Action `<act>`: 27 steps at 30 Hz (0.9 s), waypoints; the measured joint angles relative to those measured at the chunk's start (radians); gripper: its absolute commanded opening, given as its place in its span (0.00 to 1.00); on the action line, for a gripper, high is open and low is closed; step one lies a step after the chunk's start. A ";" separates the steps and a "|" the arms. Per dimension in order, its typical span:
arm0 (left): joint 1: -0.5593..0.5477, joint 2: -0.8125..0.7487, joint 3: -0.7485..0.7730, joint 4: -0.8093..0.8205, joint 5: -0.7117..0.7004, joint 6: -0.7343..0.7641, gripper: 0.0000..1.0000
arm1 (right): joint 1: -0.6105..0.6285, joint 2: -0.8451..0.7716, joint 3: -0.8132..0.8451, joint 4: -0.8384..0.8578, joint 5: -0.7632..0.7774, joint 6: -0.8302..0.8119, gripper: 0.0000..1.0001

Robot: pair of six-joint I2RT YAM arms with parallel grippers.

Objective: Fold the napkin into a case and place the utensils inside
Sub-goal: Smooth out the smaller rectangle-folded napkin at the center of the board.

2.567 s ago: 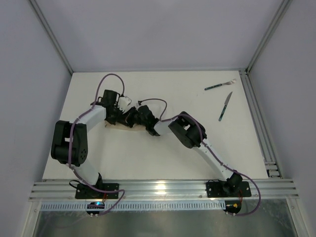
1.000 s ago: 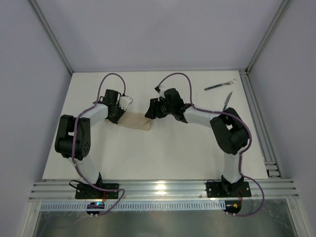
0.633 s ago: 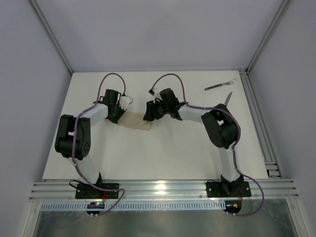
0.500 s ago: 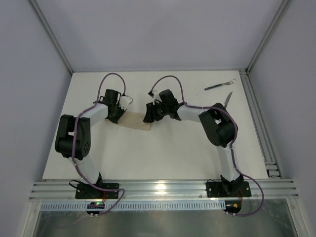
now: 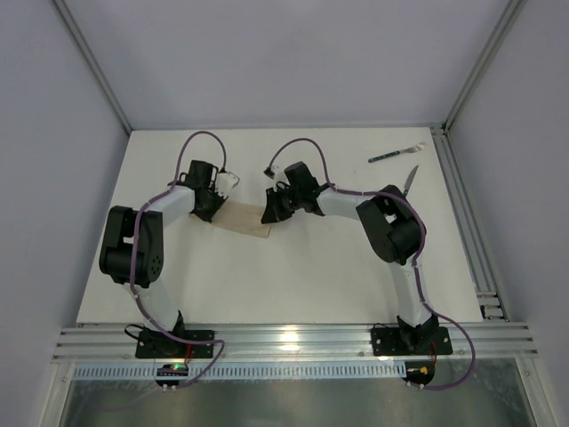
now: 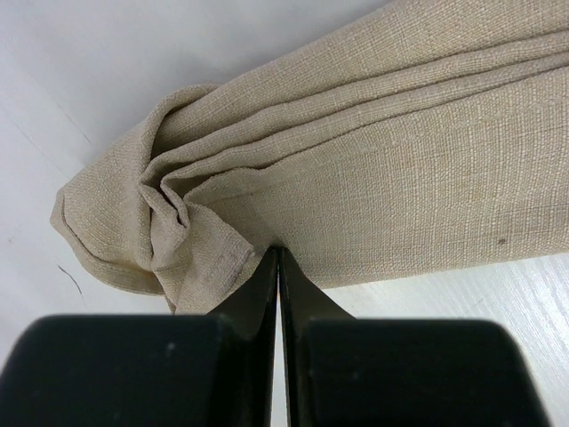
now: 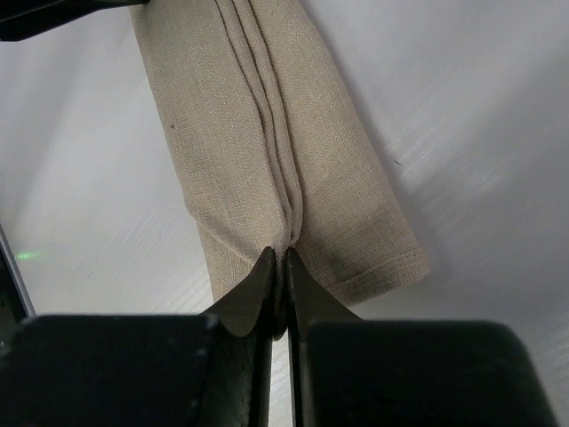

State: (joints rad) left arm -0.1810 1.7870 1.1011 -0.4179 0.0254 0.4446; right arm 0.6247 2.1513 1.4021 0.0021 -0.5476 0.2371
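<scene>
Your left gripper [image 6: 277,258] and right gripper [image 7: 283,258] each clamp the soft, limp napkin [image 6: 400,169]; it probably handles best pinched through all stacked layers.

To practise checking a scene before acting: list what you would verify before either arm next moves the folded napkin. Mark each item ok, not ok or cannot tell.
1. The left gripper is shut on the napkin edge: ok.
2. The right gripper is shut on the layered folds at the other end: ok.
3. The folds lie flat along the strip: not ok, the end by the left gripper is bunched.
4. The fork and knife lie apart from the napkin: ok.
5. A pocket opening is ready for them: cannot tell.
</scene>
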 measured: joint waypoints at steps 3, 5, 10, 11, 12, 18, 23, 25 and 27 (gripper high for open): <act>0.000 0.000 0.000 0.000 -0.003 0.000 0.02 | 0.001 0.000 0.005 -0.009 -0.006 0.001 0.04; 0.000 0.000 0.000 0.000 -0.006 0.000 0.13 | 0.001 0.000 0.012 -0.016 -0.009 0.001 0.04; 0.002 -0.004 0.000 0.008 -0.030 0.000 0.28 | 0.000 0.000 0.048 -0.045 -0.010 0.003 0.04; 0.003 -0.006 0.000 0.006 -0.031 -0.001 0.28 | 0.000 0.000 0.057 -0.050 -0.010 0.002 0.04; 0.004 -0.008 0.000 0.003 -0.030 -0.002 0.28 | 0.000 0.000 0.064 -0.055 -0.010 0.002 0.04; 0.010 -0.040 0.043 -0.114 0.124 0.002 0.29 | 0.000 0.006 0.075 -0.065 -0.016 0.001 0.04; -0.016 -0.054 0.185 -0.202 0.273 0.002 0.34 | 0.000 0.027 0.086 -0.076 -0.021 0.000 0.04; -0.033 -0.026 0.251 -0.206 0.296 0.001 0.34 | 0.000 0.031 0.089 -0.079 -0.022 0.000 0.04; -0.052 0.033 0.322 -0.202 0.312 -0.001 0.35 | 0.000 0.032 0.089 -0.079 -0.024 0.001 0.04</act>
State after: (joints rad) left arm -0.2329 1.8202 1.4227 -0.6197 0.3374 0.4435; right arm 0.6250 2.1834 1.4906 -0.0765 -0.5716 0.2379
